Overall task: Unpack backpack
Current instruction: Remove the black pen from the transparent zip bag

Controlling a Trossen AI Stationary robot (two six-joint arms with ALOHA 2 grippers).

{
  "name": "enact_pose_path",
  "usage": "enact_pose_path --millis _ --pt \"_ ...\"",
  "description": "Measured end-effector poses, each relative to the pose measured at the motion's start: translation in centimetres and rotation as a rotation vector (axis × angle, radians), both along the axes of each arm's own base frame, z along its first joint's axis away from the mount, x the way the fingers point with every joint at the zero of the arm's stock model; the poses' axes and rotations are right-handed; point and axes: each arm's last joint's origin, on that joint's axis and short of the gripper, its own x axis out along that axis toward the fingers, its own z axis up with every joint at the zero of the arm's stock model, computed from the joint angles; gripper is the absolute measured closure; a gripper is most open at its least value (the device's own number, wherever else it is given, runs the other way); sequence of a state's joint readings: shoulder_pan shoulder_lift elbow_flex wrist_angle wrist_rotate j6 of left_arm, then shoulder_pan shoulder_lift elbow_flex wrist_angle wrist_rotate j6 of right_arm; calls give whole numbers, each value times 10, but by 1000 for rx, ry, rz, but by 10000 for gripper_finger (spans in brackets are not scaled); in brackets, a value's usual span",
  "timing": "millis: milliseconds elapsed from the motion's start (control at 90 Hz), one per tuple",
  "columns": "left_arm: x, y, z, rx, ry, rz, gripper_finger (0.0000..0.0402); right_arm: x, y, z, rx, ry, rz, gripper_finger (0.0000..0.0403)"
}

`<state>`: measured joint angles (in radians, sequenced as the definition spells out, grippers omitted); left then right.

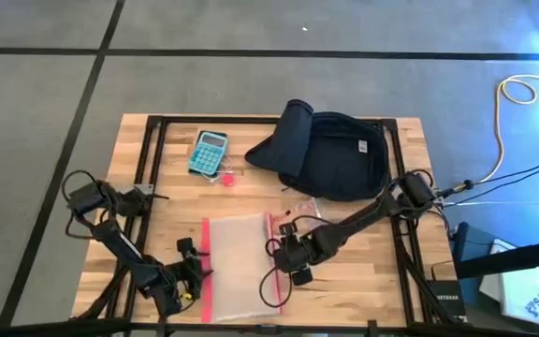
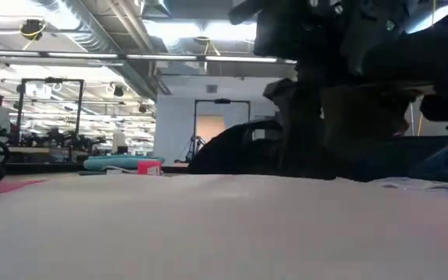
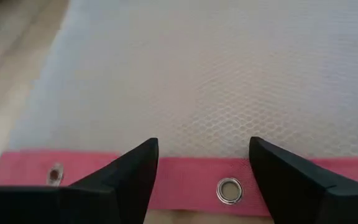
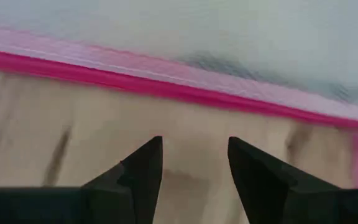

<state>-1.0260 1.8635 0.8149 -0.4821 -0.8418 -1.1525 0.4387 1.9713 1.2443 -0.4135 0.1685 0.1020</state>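
- High view: the backpack [image 1: 330, 154], dark navy and soft, lies at the far side of the wooden table [image 1: 410, 271], toward the right, with its flap folded open at the left end.
- Just left of the backpack sits a teal calculator [image 1: 208, 152], and a small pink item [image 1: 224, 177] lies on the wood just beside the calculator's near edge.
- A clear mesh pouch [image 1: 239, 265] with pink edging lies flat at the near middle of the table, well apart from the backpack.
- A few small items [image 1: 299, 208] lie on the wood between the pouch and the backpack; what they are cannot be told.
- The left gripper [image 1: 193, 271] is at the pouch's left pink edge. In the left wrist view its fingers [image 3: 129, 180] are spread apart over the pink band, on either side of a metal eyelet [image 3: 229, 190], grasping nothing.
- The right gripper [image 1: 296, 265] is low over the table at the pouch's right edge. In the right wrist view its fingers [image 4: 138, 171] stand apart above bare wood, just beside the pink zip edge [image 4: 166, 87], with nothing between them.
- Low view: the backpack [image 2: 239, 152] shows as a dark mound beyond the pale pouch surface, with the teal calculator [image 2: 115, 162] to its left.
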Motion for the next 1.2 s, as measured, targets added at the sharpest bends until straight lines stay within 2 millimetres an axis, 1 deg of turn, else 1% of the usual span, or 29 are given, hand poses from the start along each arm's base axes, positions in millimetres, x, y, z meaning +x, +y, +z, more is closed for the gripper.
enact_pose_path --millis 67,200,333,389,467,567,644,767,844,967,1078,1200 --pt "-4 7 2 26 3 42 163 2 0 -1 8 -32 -2 237" --pt "-6 16 4 35 -20 136 163 8 3 3 45 -117 -29 237" --pt "-1 18 6 0 -48 186 163 11 4 5 64 -148 -38 237" --pt "3 17 9 -26 -84 218 163 12 5 2 66 -150 -39 237" --pt "11 14 16 -41 -146 228 163 11 4 -1 55 -126 -40 237" --pt "25 10 29 -6 -221 212 163 11 5 0 59 -134 -42 237" --pt "37 11 35 42 -204 195 163 10 4 -1 45 -118 -34 237" --pt "54 17 41 90 -185 196 163 2 -1 -6 -37 -41 -53 237" --pt "63 23 41 92 -186 212 163 -1 -3 -7 -60 -6 -57 237" --pt "81 35 40 19 -132 251 163 2 -1 -6 -17 -33 -70 237" --pt "97 46 33 -33 -88 267 163 5 0 -4 14 -70 -94 237" --pt "108 51 27 -32 -85 260 163 7 2 -10 18 -71 -100 237"
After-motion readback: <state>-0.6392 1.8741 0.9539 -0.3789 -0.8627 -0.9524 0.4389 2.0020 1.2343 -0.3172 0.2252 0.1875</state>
